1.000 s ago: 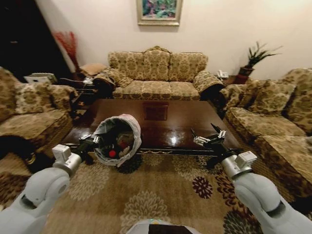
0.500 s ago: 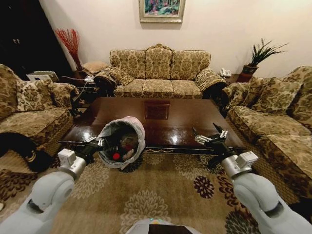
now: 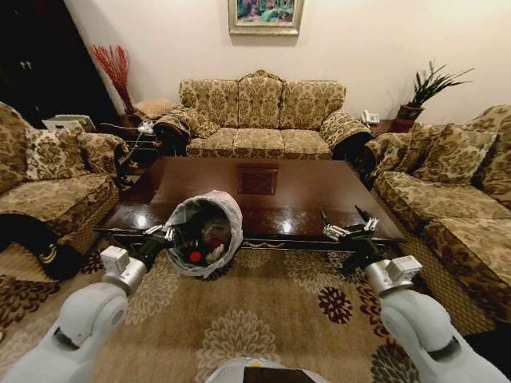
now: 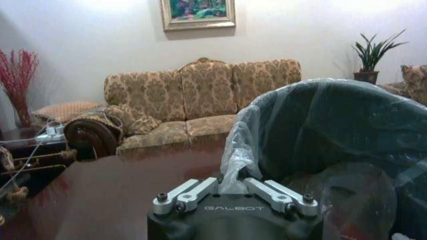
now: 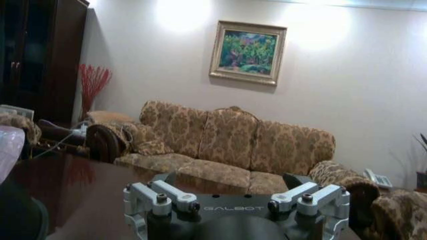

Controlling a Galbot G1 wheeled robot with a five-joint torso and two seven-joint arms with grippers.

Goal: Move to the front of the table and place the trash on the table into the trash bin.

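Your left gripper (image 3: 160,234) is clamped on the rim of the trash bin (image 3: 206,235), pinching the bag liner (image 4: 235,157) between its closed fingers. The bin is held tipped with its mouth facing you, just off the near left edge of the coffee table (image 3: 255,195), above the floral rug (image 3: 239,319). Inside the bin you can see trash (image 3: 204,243): something red, something white, darker bits; too small to name each piece. In the left wrist view the bin's dark inner wall (image 4: 333,130) sits right beside the gripper, with the liner bunched at the fingers (image 4: 183,192).

Your right gripper (image 3: 349,230) hovers at the near right edge of the table, jaws spread apart, gripping nothing. Right wrist view shows its fingers (image 5: 157,197) wide apart over the glossy tabletop (image 5: 73,180).

Tabletop shows its square centre inlay (image 3: 257,180) and light reflections. Three-seat sofa (image 3: 259,120) is behind the table, more sofas to either side, a potted plant (image 3: 427,92) at the back right, a framed painting (image 3: 265,16) on the wall.
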